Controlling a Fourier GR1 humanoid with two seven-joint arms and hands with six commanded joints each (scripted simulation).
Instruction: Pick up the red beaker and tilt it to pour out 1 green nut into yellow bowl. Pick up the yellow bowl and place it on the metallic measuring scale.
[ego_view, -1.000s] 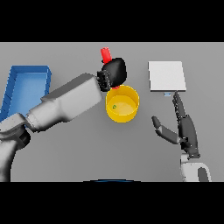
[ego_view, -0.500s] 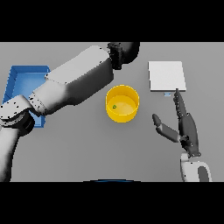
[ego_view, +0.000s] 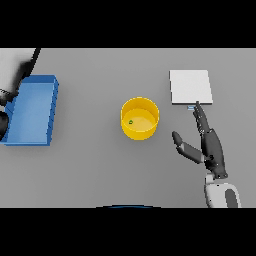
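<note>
Pour step looks done: yellow bowl (ego_view: 140, 118) sits upright mid-table w/ one green nut (ego_view: 130, 121) inside, left of its centre. Red beaker not in view. Step in hand, as I judge: bowl pickup.

Right hand (ego_view: 210, 145) at bowl's 4 o'clock, well apart, fingers straight and close together, thumb out, holding nothing. Fingertips point to 12, just below the scale (ego_view: 190, 87).

Left hand not visible; only arm at far left by blue tray (ego_view: 33, 110).

Scale: flat pale square at bowl's 2 o'clock, nothing on it.

Next: a hand must reach the bowl, close on its rim, lift level so nut stays in.
</note>
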